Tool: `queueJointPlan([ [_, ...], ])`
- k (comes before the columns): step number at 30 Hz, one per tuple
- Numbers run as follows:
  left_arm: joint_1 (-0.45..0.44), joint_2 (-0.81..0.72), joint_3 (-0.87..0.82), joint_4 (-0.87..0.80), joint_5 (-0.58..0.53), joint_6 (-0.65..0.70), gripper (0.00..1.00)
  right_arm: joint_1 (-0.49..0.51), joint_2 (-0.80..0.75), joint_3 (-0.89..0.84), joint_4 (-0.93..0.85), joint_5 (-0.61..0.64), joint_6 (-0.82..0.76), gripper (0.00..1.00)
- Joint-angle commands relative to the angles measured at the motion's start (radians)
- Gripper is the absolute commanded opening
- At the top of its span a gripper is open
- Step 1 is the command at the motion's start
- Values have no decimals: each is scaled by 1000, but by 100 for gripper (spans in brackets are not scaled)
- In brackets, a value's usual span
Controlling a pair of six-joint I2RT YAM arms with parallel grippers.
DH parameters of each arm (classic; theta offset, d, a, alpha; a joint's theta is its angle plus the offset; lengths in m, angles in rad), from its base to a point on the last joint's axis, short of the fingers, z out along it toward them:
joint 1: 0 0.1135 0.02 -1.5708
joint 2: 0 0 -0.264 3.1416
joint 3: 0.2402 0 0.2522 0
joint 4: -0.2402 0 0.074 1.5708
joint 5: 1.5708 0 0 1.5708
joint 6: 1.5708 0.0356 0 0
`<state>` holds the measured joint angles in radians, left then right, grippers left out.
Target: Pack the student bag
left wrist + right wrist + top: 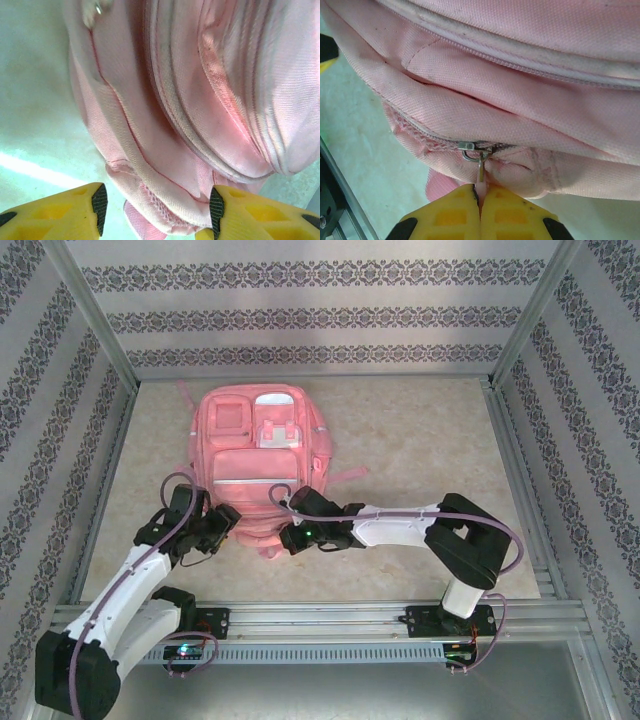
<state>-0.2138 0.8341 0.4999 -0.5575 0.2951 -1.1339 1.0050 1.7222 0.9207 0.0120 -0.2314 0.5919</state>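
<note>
We see one student bag, pink, lying flat on the desk, left of centre, with one end toward the desk's near edge. The two pincers both sit at that near end. The right pincer is closed tight on one metal zip pull at the bag's lower seam. The left pincer stands partly spread, a corner of the bag's fabric lying between its fingers, which do not press on it.

Beige marbled tabletop, patterned wall panels, aluminium rail
</note>
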Motion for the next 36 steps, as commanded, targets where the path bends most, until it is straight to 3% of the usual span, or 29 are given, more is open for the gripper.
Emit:
queueJointPlan([
  [1, 9, -16, 11, -67, -8, -19, 57, -9, -34, -18, -34, -6, -14, 0],
  [11, 10, 131, 25, 154, 21, -42, 35, -11, -55, -31, -28, -14, -12, 0],
  [18, 9, 197, 49, 228, 26, -49, 0, -6, -56, -6, -65, -37, -36, 0],
  [36, -6, 177, 59, 264, 35, -151, 0, 70, 81, 245, -215, -110, -78, 0],
])
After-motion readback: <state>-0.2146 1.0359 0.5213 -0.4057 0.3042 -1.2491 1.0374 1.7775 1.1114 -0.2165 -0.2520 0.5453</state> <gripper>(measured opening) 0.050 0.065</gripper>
